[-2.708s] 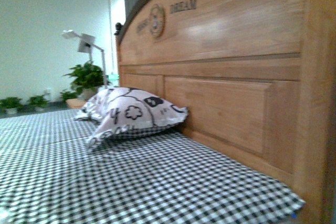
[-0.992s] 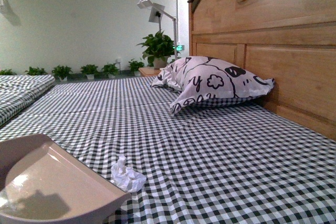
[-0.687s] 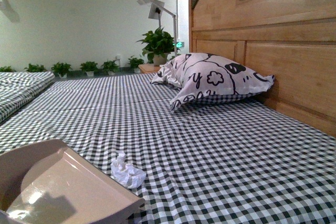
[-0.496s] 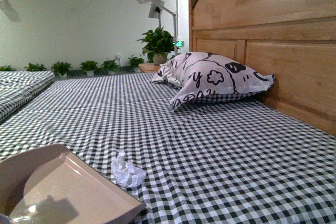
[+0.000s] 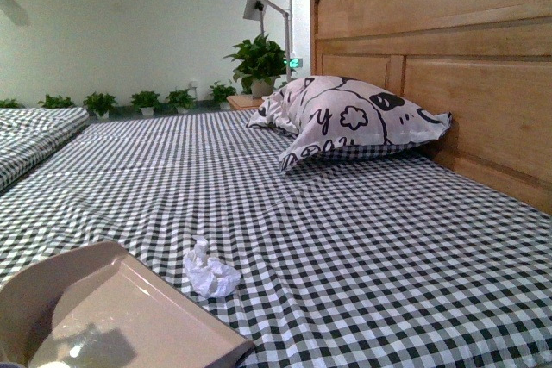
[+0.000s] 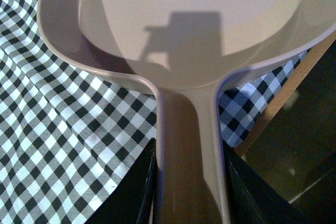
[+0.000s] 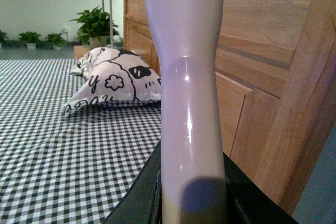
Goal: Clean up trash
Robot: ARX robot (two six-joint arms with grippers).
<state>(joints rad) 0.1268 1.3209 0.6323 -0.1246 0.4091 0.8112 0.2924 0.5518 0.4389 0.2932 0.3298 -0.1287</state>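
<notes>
front view: the crumpled white tissue wad [image 5: 210,271] lies on the checked bed sheet [image 5: 362,247], just beside the rim of a beige dustpan [image 5: 129,308] and well apart from the printed pillow [image 5: 349,122] at the wooden headboard [image 5: 457,84]. left wrist view: the left tool [image 6: 189,187] is clamped on the dustpan's stem, a black finger on either side. right wrist view: the right tool [image 7: 191,198] grips a glossy pale handle [image 7: 190,103]

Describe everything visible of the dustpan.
The dustpan is glossy beige plastic: a broad shallow tray with a raised curved back wall, a flat open lip and a narrow channelled handle. It looks empty, bearing only a shadow. The left gripper clamps the handle between black fingers. The pan sits low over the checked sheet, lip towards the tissue wad, which lies close by, apparently not touching.
</notes>
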